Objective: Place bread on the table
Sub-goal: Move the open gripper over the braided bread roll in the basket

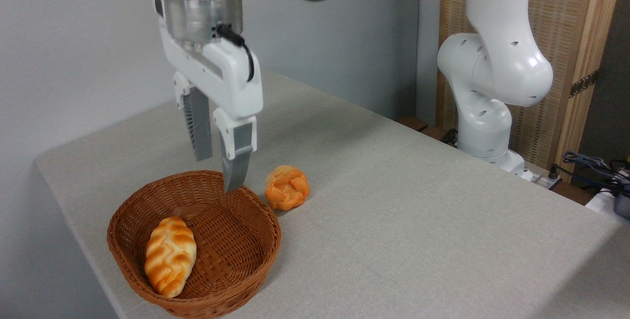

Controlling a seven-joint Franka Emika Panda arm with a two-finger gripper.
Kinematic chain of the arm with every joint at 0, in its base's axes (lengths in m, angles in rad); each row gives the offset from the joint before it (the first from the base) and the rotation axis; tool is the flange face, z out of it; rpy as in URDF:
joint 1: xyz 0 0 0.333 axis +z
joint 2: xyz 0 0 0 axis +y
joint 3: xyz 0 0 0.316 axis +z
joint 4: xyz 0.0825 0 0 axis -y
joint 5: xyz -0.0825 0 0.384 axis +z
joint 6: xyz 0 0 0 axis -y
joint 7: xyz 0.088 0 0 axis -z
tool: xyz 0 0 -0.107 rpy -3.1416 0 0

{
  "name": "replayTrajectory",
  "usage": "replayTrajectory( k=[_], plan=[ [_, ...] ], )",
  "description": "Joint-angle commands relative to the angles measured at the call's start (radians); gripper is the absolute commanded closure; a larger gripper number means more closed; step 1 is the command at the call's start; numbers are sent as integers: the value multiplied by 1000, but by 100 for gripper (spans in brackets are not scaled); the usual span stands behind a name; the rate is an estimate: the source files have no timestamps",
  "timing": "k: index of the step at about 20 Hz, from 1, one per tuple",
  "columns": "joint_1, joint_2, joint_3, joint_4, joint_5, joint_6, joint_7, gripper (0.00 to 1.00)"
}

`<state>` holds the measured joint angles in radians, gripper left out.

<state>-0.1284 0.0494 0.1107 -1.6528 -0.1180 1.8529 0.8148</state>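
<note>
Bread (170, 255): one elongated oval loaf, golden-brown with a pale cream zigzag braid along its top and tapered ends. Condition intact. It lies on its underside in the left front part of a brown woven basket (246, 260), resting against the inner wall, long axis running from upper right to lower left.

Bench (418, 220): broad flat top in light grey-beige fabric-like covering, rounded corner at left. No part of the loaf touches it.
</note>
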Motion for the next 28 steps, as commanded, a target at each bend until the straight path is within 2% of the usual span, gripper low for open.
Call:
replayTrajectory(
  k=[1, 6, 10, 12, 16, 22, 25, 28],
  plan=[
    [-3, 9, 1, -21, -37, 49, -74, 2],
    [-5, 20, 1, -25, -55, 63, -316, 2],
    [-10, 50, -32, -35, -55, 83, -424, 2],
    [-10, 52, -34, -59, -64, 120, -424, 2],
    [-8, 53, -32, -77, -150, 193, -425, 2],
    [-10, 56, -36, -94, -157, 241, -427, 2],
    [-10, 61, -51, -104, -181, 270, -430, 2],
    [-11, 90, -55, -113, -180, 292, -428, 2]
  ],
)
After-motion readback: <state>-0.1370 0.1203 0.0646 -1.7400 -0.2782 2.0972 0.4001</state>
